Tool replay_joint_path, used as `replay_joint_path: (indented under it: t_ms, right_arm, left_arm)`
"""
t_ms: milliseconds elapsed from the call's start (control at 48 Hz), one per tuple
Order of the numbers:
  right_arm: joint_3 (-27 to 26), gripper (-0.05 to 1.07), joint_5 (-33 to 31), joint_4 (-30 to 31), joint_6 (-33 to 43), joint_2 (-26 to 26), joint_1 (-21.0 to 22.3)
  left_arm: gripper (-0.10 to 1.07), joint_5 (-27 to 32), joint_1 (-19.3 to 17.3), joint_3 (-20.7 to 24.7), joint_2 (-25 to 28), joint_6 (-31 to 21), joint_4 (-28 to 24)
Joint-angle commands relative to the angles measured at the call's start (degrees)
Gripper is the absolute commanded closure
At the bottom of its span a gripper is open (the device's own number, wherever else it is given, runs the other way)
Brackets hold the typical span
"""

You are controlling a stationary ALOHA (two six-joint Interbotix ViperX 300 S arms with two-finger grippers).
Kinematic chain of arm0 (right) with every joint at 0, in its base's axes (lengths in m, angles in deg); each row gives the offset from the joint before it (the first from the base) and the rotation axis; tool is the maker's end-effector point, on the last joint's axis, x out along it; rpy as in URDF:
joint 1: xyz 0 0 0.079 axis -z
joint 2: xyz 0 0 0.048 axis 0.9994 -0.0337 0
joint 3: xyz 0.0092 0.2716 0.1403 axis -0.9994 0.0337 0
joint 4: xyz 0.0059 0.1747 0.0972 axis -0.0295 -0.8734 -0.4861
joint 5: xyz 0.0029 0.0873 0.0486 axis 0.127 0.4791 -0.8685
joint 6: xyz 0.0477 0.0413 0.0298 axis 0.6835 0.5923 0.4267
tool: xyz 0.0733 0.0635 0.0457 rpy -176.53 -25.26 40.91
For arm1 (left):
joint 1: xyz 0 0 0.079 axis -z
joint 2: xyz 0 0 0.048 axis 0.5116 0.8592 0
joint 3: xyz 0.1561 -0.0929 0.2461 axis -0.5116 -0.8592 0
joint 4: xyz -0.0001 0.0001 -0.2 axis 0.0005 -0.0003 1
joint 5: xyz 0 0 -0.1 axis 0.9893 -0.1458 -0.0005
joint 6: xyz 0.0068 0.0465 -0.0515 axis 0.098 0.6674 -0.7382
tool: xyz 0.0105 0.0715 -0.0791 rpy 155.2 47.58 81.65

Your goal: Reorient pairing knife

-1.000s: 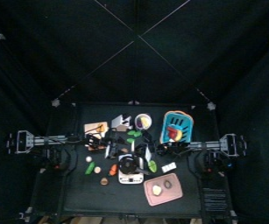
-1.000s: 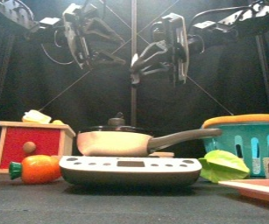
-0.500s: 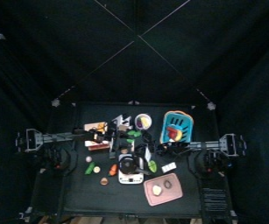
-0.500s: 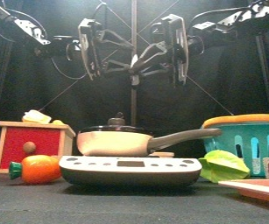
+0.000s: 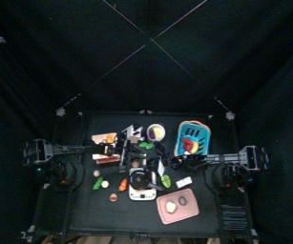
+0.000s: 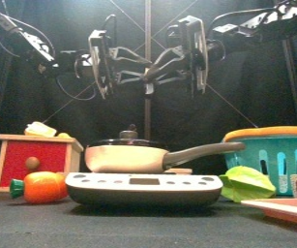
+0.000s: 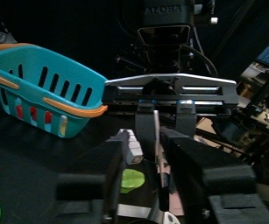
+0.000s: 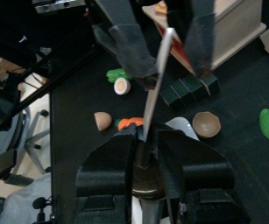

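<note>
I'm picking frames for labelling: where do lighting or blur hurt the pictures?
Top view: black curtains swallow most of the frame; the small black table is dim. Front view: backlight glows behind the arms, and the near white induction hob looks soft. Right wrist view: the silver knife blade glares.

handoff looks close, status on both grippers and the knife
Right gripper shut on the knife, blade held up in the air. Left gripper open, jaws either side of the blade. Nothing but the blade between them.

Shiny steel and glossy plastic in my feed.
I see the knife blade (image 8: 158,72) gleaming metal, the teal basket (image 7: 43,85) smooth plastic, the tabletop (image 6: 137,228) matt black.
</note>
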Motion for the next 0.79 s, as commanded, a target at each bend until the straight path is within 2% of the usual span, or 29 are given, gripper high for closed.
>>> replay_joint_path:
  t_ms: [0, 104, 208, 396, 521, 667, 771]
  right_arm:
    - [-1.23, 0.47, 0.26, 0.0, 0.0, 1.05, 0.26]
    - [-1.05, 0.47, 0.26, 0.0, -0.09, 1.05, 0.35]
    - [-0.7, 0.47, 0.26, 0.0, -0.09, 1.05, 0.35]
    - [-0.35, 0.42, -0.09, 0.09, 0.0, 1.05, 0.26]
    - [-0.18, 0.31, -0.53, -0.18, 0.0, 1.23, 0.35]
    - [0.7, 0.13, -1.14, 0.0, 0.0, 1.49, 0.26]
    - [1.85, 0.07, -1.14, 0.0, -0.09, 1.93, -0.18]
  left_arm:
    - [0.37, -0.53, 0.0, 0.62, -0.26, 0.18, 0.26]
    - [0.5, -0.7, -0.09, 0.62, -0.26, 0.18, 0.44]
    - [0.59, -0.88, -0.09, 0.62, -0.26, 0.18, 0.35]
    - [0.6, -1.67, 0.0, 0.53, -0.26, 0.18, 0.44]
    - [0.6, -1.67, 0.0, 0.53, -0.35, 0.09, 0.44]
    - [0.6, -1.58, -0.09, 0.18, -0.62, 0.18, 0.97]
    - [0.6, -1.67, -0.18, -0.26, -0.97, 0.18, 2.46]
